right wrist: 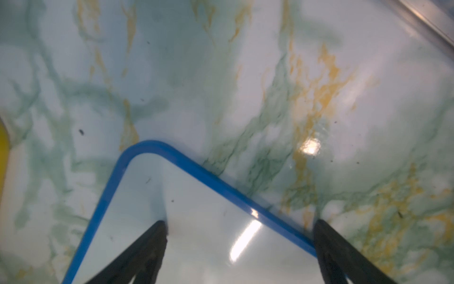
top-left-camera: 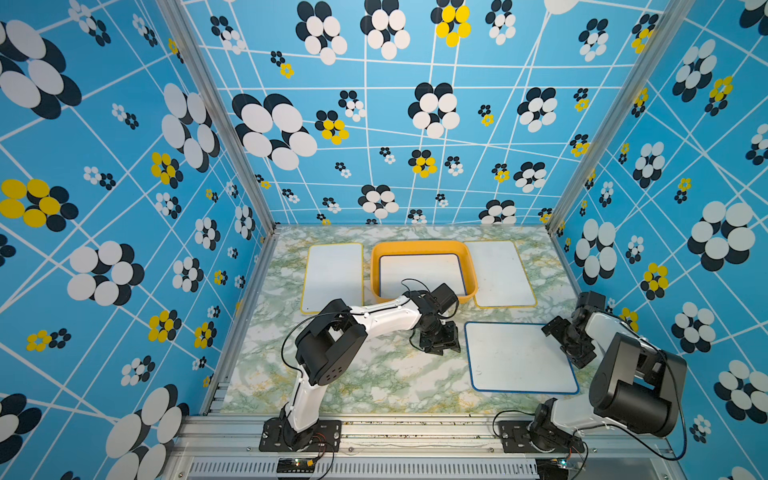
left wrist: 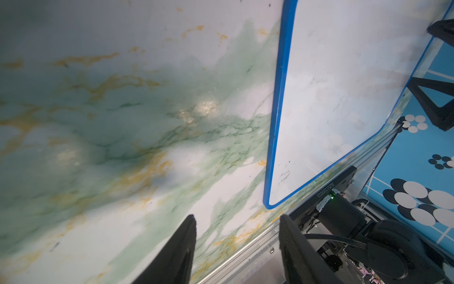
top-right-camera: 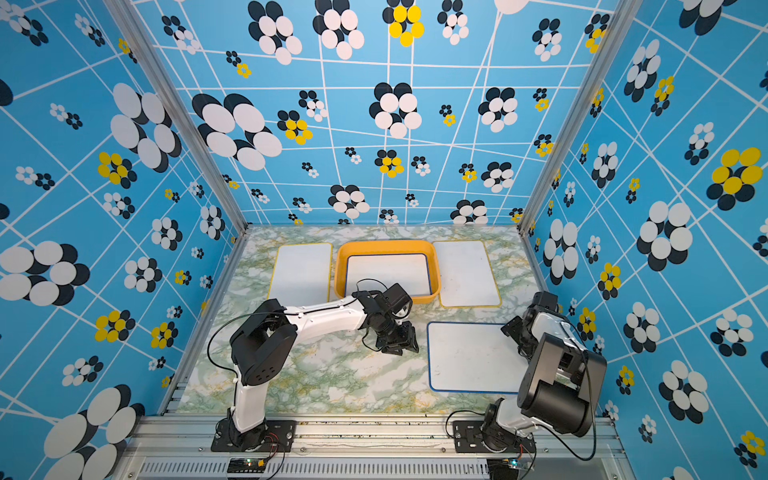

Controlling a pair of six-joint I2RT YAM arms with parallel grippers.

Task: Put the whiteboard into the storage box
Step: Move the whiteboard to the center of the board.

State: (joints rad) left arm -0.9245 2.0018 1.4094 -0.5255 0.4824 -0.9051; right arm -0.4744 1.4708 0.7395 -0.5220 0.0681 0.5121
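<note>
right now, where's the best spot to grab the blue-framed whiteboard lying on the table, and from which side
Grip the frame's right edge near the far corner, coming from the right arm's side. The blue-framed whiteboard lies flat on the table, too wide to span, so only the thin rim offers a hold. The open right tool straddles that edge there.

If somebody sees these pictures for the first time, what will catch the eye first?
First, the loud blue walls with flower patterns around the cell. Then the orange-yellow storage box at the back centre of the table, a blue-rimmed whiteboard lying inside it. Nearer, on the right, a second whiteboard lies flat on the table, the open right gripper astride its edge.
</note>
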